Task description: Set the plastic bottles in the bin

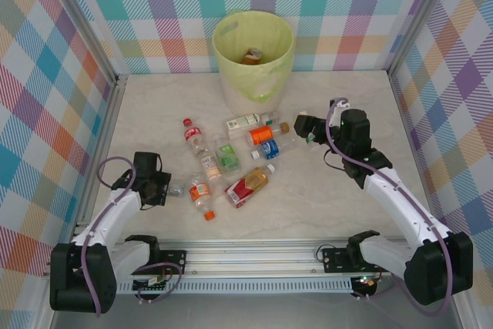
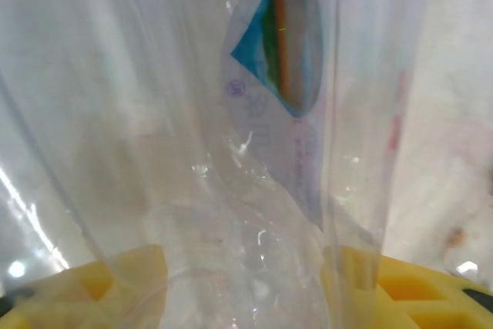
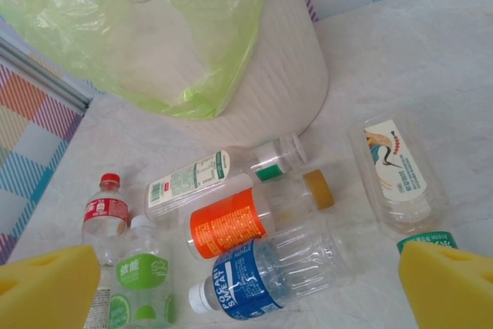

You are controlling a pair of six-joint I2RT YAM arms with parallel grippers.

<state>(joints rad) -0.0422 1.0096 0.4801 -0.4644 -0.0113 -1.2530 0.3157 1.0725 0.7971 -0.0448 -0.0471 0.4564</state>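
At the back of the pale table (image 1: pixel 308 206), close to the checked wall, we see the bin (image 1: pixel 246 86) standing upright. It is round and lined with a yellow-green bag (image 3: pixel 192 28). Something orange-brown (image 1: pixel 252 56) lies inside it, too small for us to name.

Next in size come the arms. The right gripper (image 1: pixel 302 125) hangs over the right side of the bottle cluster. Its jaws are spread wide, the yellow pads (image 3: pixel 46 287) well apart with nothing held between them. The left gripper (image 1: pixel 164 187) sits low at the left of the cluster, its jaws drawn in on a clear bottle (image 2: pixel 231 152). In the left wrist view that bottle's wall stands between its own pads (image 2: pixel 420 290), which meet it on both sides as far as we can tell.

Between the bin and the arms, the plastic bottles (image 1: pixel 231 161) lie on their sides in a loose cluster, near the bin but apart from it. Largest is a red-and-yellow bottle (image 1: pixel 248 184) at the near edge. Beyond it, side by side toward the bin, lie three more:
- a blue-label bottle (image 3: pixel 262 275)
- an orange-label bottle (image 3: pixel 231 225) with a tan cap
- a white-label bottle (image 3: pixel 192 182)

Left of these are a green-label bottle (image 3: pixel 142 283) and a red-label bottle (image 3: pixel 106 217) with a red cap. A flat bird-label bottle (image 3: pixel 397 171) lies on their right. Nearest the held bottle is a small orange-cap bottle (image 1: pixel 202 198).
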